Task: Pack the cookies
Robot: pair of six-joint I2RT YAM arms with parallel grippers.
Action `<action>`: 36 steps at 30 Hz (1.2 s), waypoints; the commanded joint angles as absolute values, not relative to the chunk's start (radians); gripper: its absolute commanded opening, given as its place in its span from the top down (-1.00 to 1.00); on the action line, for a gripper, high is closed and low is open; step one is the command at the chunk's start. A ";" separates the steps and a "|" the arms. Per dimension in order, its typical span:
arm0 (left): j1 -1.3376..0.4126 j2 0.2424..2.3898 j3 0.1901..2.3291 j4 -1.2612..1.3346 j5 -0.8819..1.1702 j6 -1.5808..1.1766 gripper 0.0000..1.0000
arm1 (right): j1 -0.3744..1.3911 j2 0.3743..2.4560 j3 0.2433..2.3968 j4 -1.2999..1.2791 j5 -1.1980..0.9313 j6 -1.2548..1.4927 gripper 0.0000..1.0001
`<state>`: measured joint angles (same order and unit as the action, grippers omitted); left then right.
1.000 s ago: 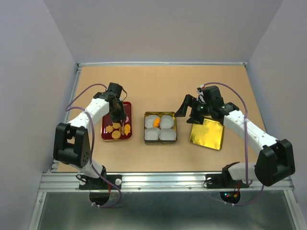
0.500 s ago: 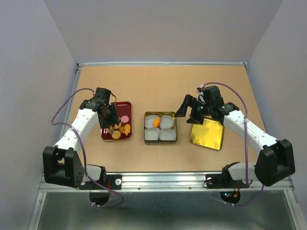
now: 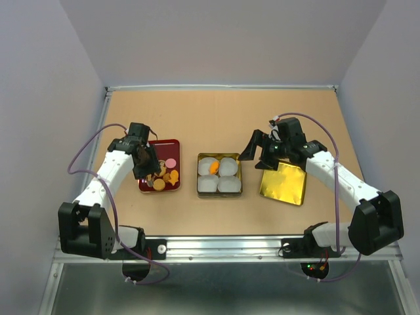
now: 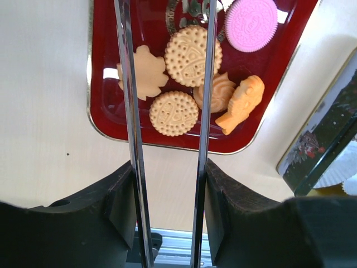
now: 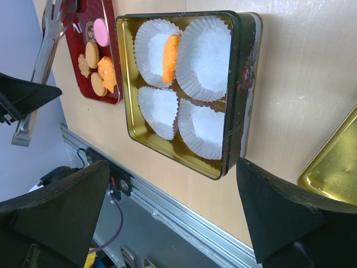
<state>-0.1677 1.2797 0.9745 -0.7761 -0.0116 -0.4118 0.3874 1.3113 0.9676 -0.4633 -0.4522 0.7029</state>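
Several cookies lie on a red tray (image 4: 106, 111): two round orange ones (image 4: 193, 56), a leaf-shaped one (image 4: 144, 72), two moulded orange ones (image 4: 242, 103) and a pink one (image 4: 251, 24). My left gripper (image 4: 169, 195) is part open, holding a pair of metal tongs (image 4: 127, 111). The tong arms stand apart over the tray, on either side of the lower round cookie. From above, the left gripper (image 3: 146, 163) hangs over the tray's left half. One orange cookie (image 5: 170, 57) leans between paper cups in the tin (image 5: 237, 84). My right gripper (image 5: 173, 223) stands open and empty beside the tin.
The tin (image 3: 219, 175) holds several white paper cups (image 5: 207, 56) and sits mid-table. Its gold lid (image 3: 283, 184) lies to the right, under the right arm. The right gripper (image 3: 259, 152) hovers between tin and lid. A metal rail runs along the near table edge.
The left arm has swung its elbow outward and the gripper has shifted left over the tray. The tong arms have spread apart. The right arm has not moved.
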 commanded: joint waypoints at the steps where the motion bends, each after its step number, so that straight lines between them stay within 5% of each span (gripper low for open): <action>1: -0.144 1.264 1.005 -0.796 -0.041 -0.403 -0.10 | 0.391 1.281 0.969 -0.429 -0.456 0.689 -1.00; 32: -0.135 1.384 0.982 -0.692 -0.021 -0.364 -0.05 | 0.391 1.290 0.968 -0.428 -0.448 0.693 -1.00; 36: -0.135 1.402 1.006 -0.686 -0.023 -0.357 0.30 | 0.391 1.293 0.973 -0.428 -0.451 0.695 -1.00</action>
<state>-0.1417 1.3952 0.9737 -0.6949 -0.0029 -0.3771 0.3874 1.3087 0.9676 -0.4633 -0.4519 0.7029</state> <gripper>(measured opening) 0.461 0.998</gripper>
